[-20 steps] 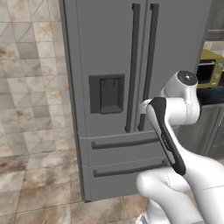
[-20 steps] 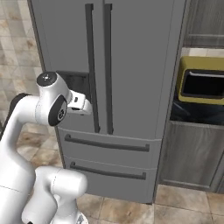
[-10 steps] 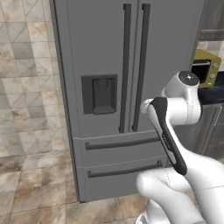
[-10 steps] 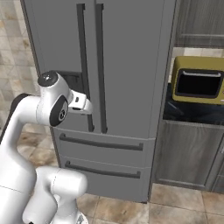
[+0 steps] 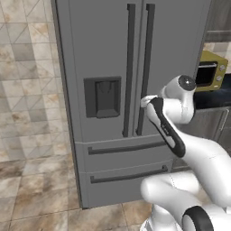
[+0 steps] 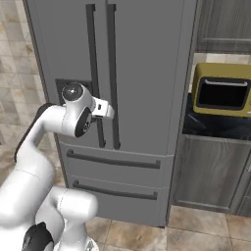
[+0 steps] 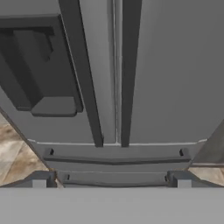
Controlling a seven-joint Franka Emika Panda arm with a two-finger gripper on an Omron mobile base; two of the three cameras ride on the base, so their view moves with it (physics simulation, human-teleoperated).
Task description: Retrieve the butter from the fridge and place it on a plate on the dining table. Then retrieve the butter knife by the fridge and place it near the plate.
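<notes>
A white robot arm faces the closed grey French-door fridge [image 5: 135,90], its hand [image 7: 111,183] spread wide and holding nothing, aimed at the lower ends of the two long dark door handles [image 7: 105,74] just above the upper drawer [image 7: 114,157]. The butter is presumably behind the shut doors, out of sight. To the left of the handles sits the dark dispenser panel [image 5: 102,96]; to the fridge's right, a yellow oven [image 6: 220,90] rests on a black worktop [image 6: 215,128]. The doors look rigid and heavy, likely held by a seal, so a firm pinch around one slim, smooth handle, the bar crosswise between the fingers, seems the surest hold. The butter itself should prove light, soft and greasy, calling for a gentle grip across its short sides.
</notes>
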